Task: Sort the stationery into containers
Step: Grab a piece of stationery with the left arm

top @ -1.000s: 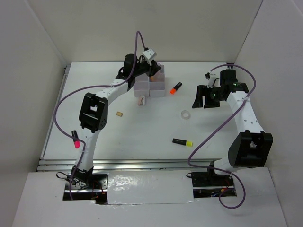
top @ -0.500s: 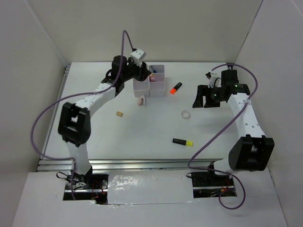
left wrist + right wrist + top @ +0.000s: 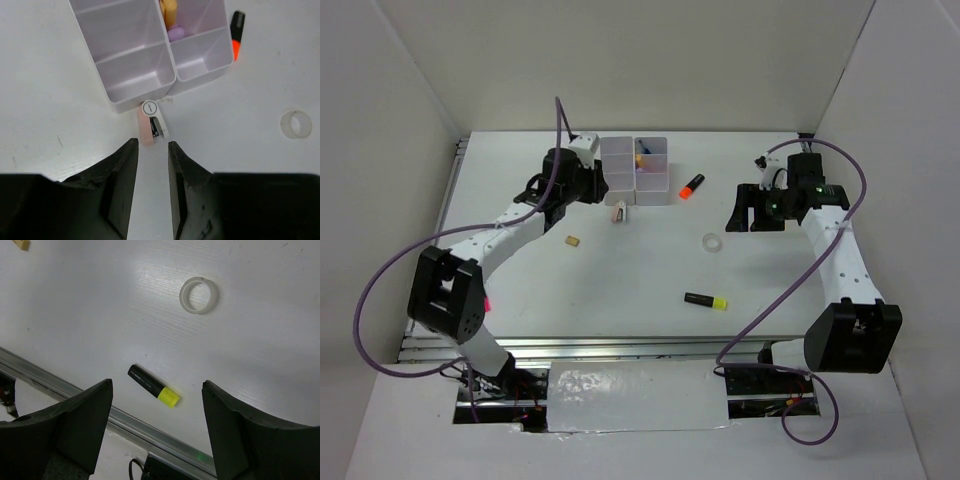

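The containers (image 3: 634, 196) are white bins at the back centre, also seen in the left wrist view (image 3: 167, 50). One bin holds orange and purple items (image 3: 171, 20). My left gripper (image 3: 594, 191) is left of the bins, open and holding nothing (image 3: 152, 145). A small pink-and-white item (image 3: 150, 127) lies just ahead of its tips, against the bins' front wall (image 3: 619, 212). My right gripper (image 3: 748, 218) hovers wide open at the right (image 3: 156, 382). Below it lie the yellow-and-black highlighter (image 3: 153, 385) and the clear tape ring (image 3: 199, 295).
An orange-and-black highlighter (image 3: 692, 185) lies right of the bins. A tan eraser cube (image 3: 573, 240) sits left of centre. The tape ring (image 3: 712, 242) and yellow highlighter (image 3: 706, 300) are mid-table. A metal rail (image 3: 620, 345) runs along the near edge, and white walls enclose the table.
My left arm has pulled back from over the bins, swinging left and toward the near side. The right arm has barely moved.
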Tool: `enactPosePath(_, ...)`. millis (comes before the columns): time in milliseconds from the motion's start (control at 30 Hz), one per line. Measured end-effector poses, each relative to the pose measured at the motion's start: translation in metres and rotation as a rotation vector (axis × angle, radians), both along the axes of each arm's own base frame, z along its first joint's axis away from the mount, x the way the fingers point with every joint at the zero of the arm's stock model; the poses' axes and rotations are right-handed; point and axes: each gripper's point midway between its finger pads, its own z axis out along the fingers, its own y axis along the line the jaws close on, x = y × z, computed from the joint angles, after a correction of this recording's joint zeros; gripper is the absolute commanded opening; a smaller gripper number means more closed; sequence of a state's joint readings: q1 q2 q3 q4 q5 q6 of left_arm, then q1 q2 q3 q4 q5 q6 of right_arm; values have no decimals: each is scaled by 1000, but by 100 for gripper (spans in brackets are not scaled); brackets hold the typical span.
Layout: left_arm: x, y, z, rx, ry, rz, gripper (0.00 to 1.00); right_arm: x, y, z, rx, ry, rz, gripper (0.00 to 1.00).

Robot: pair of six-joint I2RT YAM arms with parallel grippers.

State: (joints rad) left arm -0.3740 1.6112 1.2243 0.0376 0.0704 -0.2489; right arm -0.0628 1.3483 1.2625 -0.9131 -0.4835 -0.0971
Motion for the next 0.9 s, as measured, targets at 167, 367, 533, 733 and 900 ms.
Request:
enactPosePath(167, 0, -12, -48, 41, 105, 60, 46, 0, -1, -4, -5, 5, -4, 78)
enactPosePath(367, 6, -18, -97, 88, 186, 115, 48, 0, -2, -7, -13, 8, -9, 78)
enactPosePath(533, 13, -14, -130, 126, 219, 147, 49, 1, -2, -10, -13, 12, -8, 78)
enactPosePath(733, 17, -13, -146, 133, 232, 153, 53, 4, -3, -13, -14, 16, -7, 78)
enactPosePath(900, 23, -19, -151, 114, 230, 135, 54, 4, -3, -15, -14, 23, -7, 78)
